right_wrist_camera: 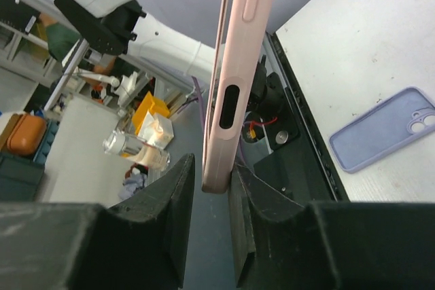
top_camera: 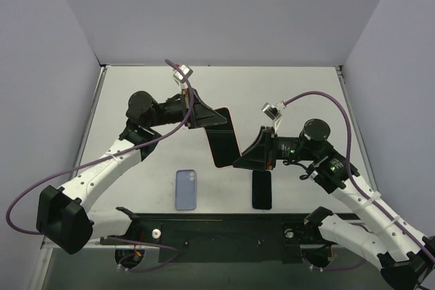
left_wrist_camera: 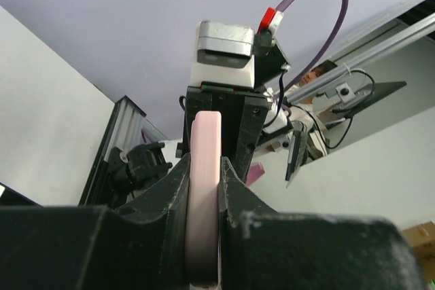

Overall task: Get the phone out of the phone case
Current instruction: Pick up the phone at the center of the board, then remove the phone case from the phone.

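You have the phone (top_camera: 221,142) not yet out of its case (right_wrist_camera: 238,66), held above the bench (top_camera: 299,93): left gripper (top_camera: 204,119) clenched on the top edge, right gripper (top_camera: 239,162) astride the lower end, grip unclear; the whole separation remains.

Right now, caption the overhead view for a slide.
Left tool clamps a pink phone case above the table, right tool at its other end; blue case and black phone nearby.
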Controlling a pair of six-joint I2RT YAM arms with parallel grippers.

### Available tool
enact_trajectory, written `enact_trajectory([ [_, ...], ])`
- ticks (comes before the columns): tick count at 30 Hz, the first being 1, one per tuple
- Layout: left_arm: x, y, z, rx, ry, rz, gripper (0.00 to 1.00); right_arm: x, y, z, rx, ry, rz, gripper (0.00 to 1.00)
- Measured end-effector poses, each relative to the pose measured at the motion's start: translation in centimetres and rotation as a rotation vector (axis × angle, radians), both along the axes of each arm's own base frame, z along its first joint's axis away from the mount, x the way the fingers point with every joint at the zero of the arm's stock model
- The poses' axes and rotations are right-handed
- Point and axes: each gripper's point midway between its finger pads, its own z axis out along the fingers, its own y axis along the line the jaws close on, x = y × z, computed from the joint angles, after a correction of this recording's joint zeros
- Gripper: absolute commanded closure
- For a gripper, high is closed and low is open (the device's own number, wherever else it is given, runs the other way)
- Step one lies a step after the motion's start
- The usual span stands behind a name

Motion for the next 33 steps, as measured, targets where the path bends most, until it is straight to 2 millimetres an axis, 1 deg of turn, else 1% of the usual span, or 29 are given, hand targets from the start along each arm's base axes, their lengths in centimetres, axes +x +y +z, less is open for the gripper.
enact_trajectory([
  [7,-1.7,0.4,0.3,0.038,-0.046,-0.068,1.0,-1.5,-0.5,0.2,-0.041,-0.053,0.083,0.75],
  [14,-1.9,0.5,0.3,0.046,-0.05,-0.073,1.0,-2.1,-0.6,0.1,-0.048,-0.065,0.119,0.76],
  [17,-2.0,0.5,0.3,0.044,-0.045,-0.074,1.0,-2.2,-0.5,0.0,-0.049,-0.065,0.129,0.8],
  [24,-2.1,0.5,0.6,0.037,-0.041,-0.081,1.0,-2.1,-0.2,-0.3,-0.053,-0.058,0.142,0.84],
  [26,-2.2,0.6,0.6,0.037,-0.043,-0.087,1.0,-2.1,-0.1,-0.3,-0.052,-0.059,0.15,0.89],
  [27,-2.3,0.6,0.6,0.036,-0.045,-0.089,1.0,-2.1,0.0,-0.2,-0.052,-0.059,0.154,0.98],
  [28,-2.3,0.6,0.6,0.035,-0.044,-0.092,1.0,-2.2,0.0,-0.2,-0.052,-0.06,0.161,1.0],
  [30,-2.6,0.7,1.0,0.025,-0.046,-0.103,1.0,-2.3,0.1,-0.1,-0.052,-0.069,0.174,1.0],
  [33,-3.2,0.8,1.9,-0.016,-0.06,-0.142,1.0,-3.0,0.3,0.5,-0.046,-0.137,0.205,1.0],
])
